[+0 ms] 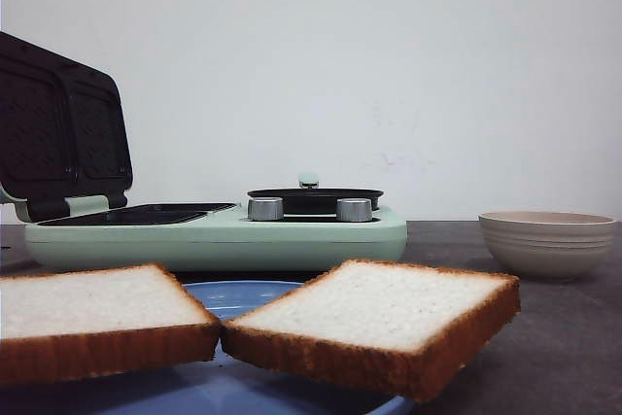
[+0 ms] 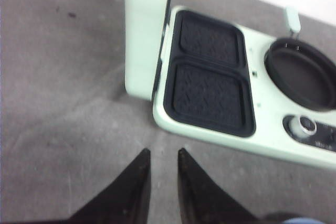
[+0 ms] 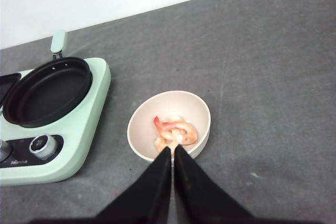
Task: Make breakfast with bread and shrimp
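Across a dark grey, faintly speckled tabletop (image 3: 273, 77) backed by a plain white wall (image 1: 389, 65), a mint-green breakfast maker (image 1: 224, 235) stands with its lid (image 1: 63, 128) raised on my left side, baring two black sandwich plates (image 2: 207, 77). Beside them sits a small round black pan (image 3: 47, 90) with two silver knobs (image 1: 265, 208) in front. Nearest the front camera, two slices of white bread (image 1: 379, 323) lie on a blue plate (image 1: 243, 293), corners nearly touching, one overhanging the rim. To the right, apart from the appliance, a beige bowl (image 3: 142, 124) holds pink shrimp (image 3: 176, 129).

My left gripper (image 2: 160, 156) hangs above bare table just beside the appliance's near edge, its fingers slightly parted and holding nothing. My right gripper (image 3: 172, 150) hovers over the bowl's near rim, fingers almost together with only a sliver between them, empty.
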Controlling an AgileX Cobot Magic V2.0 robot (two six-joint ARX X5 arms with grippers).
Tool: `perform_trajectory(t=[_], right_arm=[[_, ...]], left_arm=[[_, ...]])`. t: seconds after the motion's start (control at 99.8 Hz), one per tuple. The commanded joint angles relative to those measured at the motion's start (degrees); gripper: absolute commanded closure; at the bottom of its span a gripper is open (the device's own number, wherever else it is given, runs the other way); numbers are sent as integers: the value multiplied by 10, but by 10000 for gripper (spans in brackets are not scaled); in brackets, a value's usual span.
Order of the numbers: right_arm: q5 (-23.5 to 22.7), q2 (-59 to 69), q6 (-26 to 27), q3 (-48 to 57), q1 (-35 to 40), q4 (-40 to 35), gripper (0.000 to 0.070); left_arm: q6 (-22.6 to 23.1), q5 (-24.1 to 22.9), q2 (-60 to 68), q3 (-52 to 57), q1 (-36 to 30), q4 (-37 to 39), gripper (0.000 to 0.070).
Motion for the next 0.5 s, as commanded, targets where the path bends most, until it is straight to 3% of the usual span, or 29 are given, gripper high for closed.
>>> perform_trajectory(t=[0.0,0.13,0.19,0.351,0.391,0.491], right_arm=[[-9,-1,-9,9,0,-5,697],[-34,0,-10,9,0,-42,697],[-50,1,-12,9,0,-59,696],[-109,13,-21,9,0,-81,684],[-130,16,-21,9,0,-85,641],[-167,24,-21,9,0,-94,412]], left_arm=[[7,2,0,8,0,-5,696],[7,15,1,8,0,-36,693],[8,35,3,8,0,-53,650],[15,120,28,8,0,-100,416],[17,138,38,8,0,-112,392],[29,172,69,8,0,-142,320]])
